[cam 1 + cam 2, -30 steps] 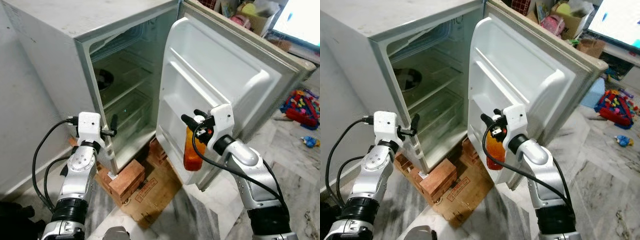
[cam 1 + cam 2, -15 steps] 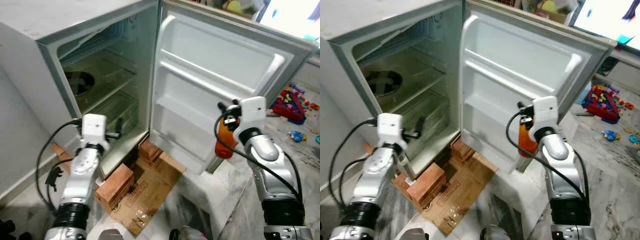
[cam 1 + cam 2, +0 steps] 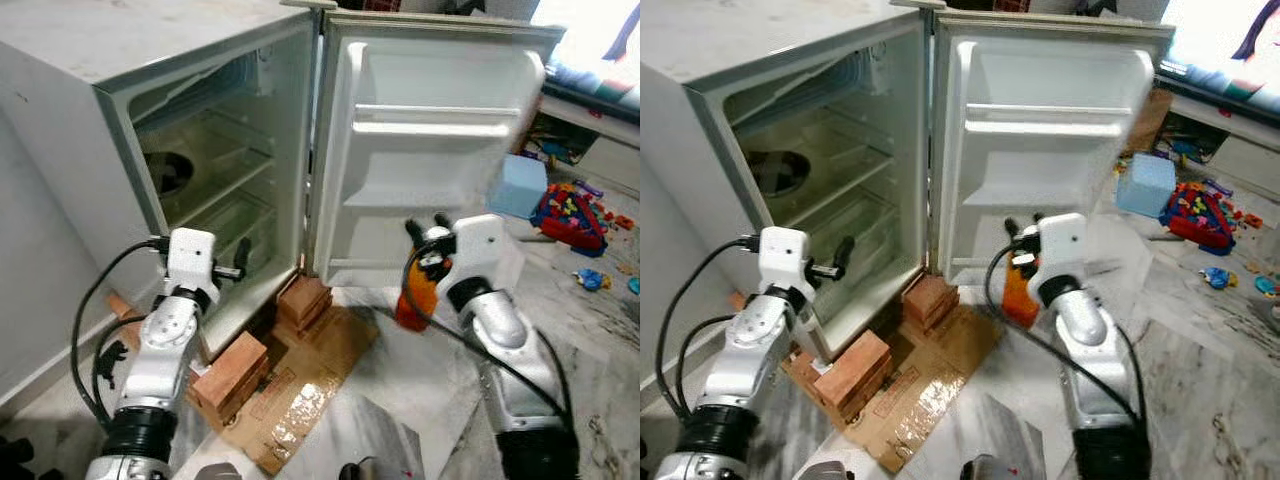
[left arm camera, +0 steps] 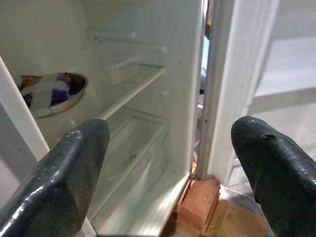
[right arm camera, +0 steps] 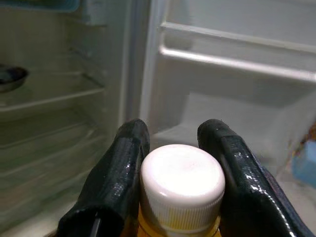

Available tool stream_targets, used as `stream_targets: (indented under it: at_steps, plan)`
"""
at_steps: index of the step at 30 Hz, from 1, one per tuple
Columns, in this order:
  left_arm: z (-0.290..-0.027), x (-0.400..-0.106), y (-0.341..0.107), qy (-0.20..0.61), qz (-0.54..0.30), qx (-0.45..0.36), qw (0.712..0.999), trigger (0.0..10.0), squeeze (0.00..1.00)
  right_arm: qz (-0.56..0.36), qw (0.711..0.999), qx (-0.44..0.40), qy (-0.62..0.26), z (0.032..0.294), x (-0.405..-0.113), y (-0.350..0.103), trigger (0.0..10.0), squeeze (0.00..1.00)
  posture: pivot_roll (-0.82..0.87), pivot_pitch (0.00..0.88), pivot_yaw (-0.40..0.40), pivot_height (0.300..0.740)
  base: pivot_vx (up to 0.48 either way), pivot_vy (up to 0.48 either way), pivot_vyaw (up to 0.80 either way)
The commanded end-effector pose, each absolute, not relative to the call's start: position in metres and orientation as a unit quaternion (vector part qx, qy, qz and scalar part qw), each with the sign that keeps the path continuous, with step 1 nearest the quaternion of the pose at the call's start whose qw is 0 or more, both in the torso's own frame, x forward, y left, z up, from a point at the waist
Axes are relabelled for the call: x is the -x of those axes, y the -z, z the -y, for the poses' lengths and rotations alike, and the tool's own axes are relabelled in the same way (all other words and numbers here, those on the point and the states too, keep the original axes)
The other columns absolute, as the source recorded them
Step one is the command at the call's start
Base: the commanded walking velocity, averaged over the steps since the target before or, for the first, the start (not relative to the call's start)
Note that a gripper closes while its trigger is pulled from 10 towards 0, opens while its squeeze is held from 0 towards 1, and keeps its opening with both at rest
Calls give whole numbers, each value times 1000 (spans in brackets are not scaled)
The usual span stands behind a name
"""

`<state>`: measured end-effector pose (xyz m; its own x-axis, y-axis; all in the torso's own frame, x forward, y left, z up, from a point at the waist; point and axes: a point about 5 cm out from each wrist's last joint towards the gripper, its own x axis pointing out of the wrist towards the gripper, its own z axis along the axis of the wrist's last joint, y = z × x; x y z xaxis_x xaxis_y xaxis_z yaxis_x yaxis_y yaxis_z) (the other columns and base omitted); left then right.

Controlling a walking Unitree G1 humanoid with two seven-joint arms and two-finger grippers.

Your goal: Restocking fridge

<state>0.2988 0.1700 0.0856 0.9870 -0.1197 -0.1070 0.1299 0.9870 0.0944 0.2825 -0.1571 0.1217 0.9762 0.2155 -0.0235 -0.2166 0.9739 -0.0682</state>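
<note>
fridge (image 3: 60,110) on the left, body open, a bowl (image 4: 52,91) on an upper shelf, the other shelves bare. left pincer (image 3: 238,262) hangs in front of the lower compartment, fingers (image 4: 64,173) spread wide, holding nothing. bricks (image 3: 232,365) and flattened cardboard (image 3: 290,385) on the floor under the fridge front. door (image 3: 440,150) open, still swinging wider, door shelves bare. right pincer (image 3: 427,228) is low, just in front of the bottom door shelf, clamped on the neck of an orange bottle (image 3: 414,298) under its white cap (image 5: 181,185). step: pushing the door further open with the right arm, bottle in hand. next: open the door wider, still holding the bottle.
</note>
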Motion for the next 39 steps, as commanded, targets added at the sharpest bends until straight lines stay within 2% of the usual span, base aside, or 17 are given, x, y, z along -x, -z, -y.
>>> stream_targets:
  at_steps: [1, 7, 18, 26, 39]
  plan:
    - [-168, -300, -91, 69, -44, -52, 995, 10000, 0, 23, 993, 41, -106, 157, -279, -135, 10000, 0, 62, 0, -52, 740, 0, -461, 0]
    - [-170, -301, -99, 53, -40, -55, 996, 10000, 0, 38, 993, 36, -110, 148, -273, -141, 10000, 0, 72, 0, -31, 740, 0, -461, 0]
    - [-179, -293, -96, 54, -52, -81, 994, 10000, 0, 45, 996, 39, -67, 159, -281, -140, 10000, 0, 89, 0, -35, 740, 0, -387, 0]
    - [-181, -293, -91, 69, -61, -64, 994, 10000, 0, 31, 999, 31, -33, 167, -280, -127, 10000, 0, 84, 0, -56, 740, 0, 0, 0]
    - [-174, -304, -92, 63, -54, -59, 995, 10000, 0, 48, 997, 40, -43, 165, -285, -132, 10000, 0, 69, 0, -59, 740, 428, 0, 0]
